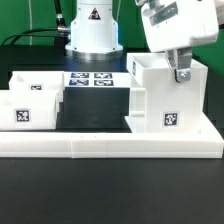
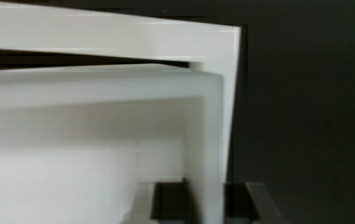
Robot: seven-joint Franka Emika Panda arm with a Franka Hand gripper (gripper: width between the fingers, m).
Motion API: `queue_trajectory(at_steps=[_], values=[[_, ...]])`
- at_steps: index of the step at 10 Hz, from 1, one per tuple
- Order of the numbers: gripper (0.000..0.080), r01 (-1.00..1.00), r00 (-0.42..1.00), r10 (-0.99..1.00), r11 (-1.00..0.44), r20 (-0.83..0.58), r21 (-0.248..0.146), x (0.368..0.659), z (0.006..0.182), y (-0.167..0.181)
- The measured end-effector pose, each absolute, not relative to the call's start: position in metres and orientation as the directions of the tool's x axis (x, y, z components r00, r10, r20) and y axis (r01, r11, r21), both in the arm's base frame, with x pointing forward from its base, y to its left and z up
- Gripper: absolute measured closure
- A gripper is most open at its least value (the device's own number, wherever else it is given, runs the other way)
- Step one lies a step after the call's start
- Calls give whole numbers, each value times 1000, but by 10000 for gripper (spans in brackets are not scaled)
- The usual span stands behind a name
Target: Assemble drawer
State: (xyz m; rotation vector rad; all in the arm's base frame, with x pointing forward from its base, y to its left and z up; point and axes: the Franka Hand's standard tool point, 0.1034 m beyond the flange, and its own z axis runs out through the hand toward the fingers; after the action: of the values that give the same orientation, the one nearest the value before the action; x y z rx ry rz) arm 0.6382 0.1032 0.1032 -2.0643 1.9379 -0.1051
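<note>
Parts of the drawer sit on a black table (image 1: 110,195), behind a long low white border rail (image 1: 100,150) that runs across the front of the exterior view. The large cubic housing (image 1: 160,105) stands at the exterior view's right, just behind the rail. It is open at the top and has a black-and-white square tag (image 1: 170,122) on the face toward the camera. The two small open-top trays stand at the exterior view's left, well apart from the housing. The nearer tray (image 1: 35,108) carries a tag of its own on its front, and the farther tray (image 1: 35,80) stands just behind it. Between the trays and the housing, and farther back, the marker board (image 1: 90,80) lies flat on the table in front of the white robot base (image 1: 92,30). The arm comes down from the upper right of the exterior view, and the gripper (image 1: 180,73) is at the housing's top rim, near the corner at the exterior view's right. In the wrist view the thin white edge of a housing wall (image 2: 209,120) runs between the two dark fingers (image 2: 165,205), one on each side of it. The fingers straddle this wall closely, but I cannot tell whether they press on it or only bracket it, as the contact lines are too dim and blurred to read.
</note>
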Motion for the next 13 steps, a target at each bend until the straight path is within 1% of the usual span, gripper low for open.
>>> queue_trajectory(at_steps=[2, 3, 4, 5, 6, 7, 8, 9, 10, 11, 12, 13], values=[[741, -971, 40, -984, 3, -176, -238, 647, 100, 103], [741, -973, 37, -983, 6, -179, -231, 647, 100, 103], [741, -973, 37, -983, 6, -179, -231, 647, 100, 103], [716, -973, 38, -983, 5, -179, -232, 647, 100, 103], [716, -971, 41, -983, 3, -176, -239, 649, 102, 103], [536, -969, 42, -984, 2, -174, -248, 650, 103, 102], [536, -968, 43, -984, 2, -173, -252, 651, 104, 102], [351, -967, 44, -984, 2, -173, -255, 652, 106, 102], [226, -966, 44, -984, 2, -172, -259, 653, 107, 102], [226, -965, 44, -984, 2, -171, -263, 653, 107, 102], [165, -964, 44, -984, 2, -170, -266, 654, 108, 102], [154, -964, 45, -984, 2, -170, -266, 654, 108, 102]])
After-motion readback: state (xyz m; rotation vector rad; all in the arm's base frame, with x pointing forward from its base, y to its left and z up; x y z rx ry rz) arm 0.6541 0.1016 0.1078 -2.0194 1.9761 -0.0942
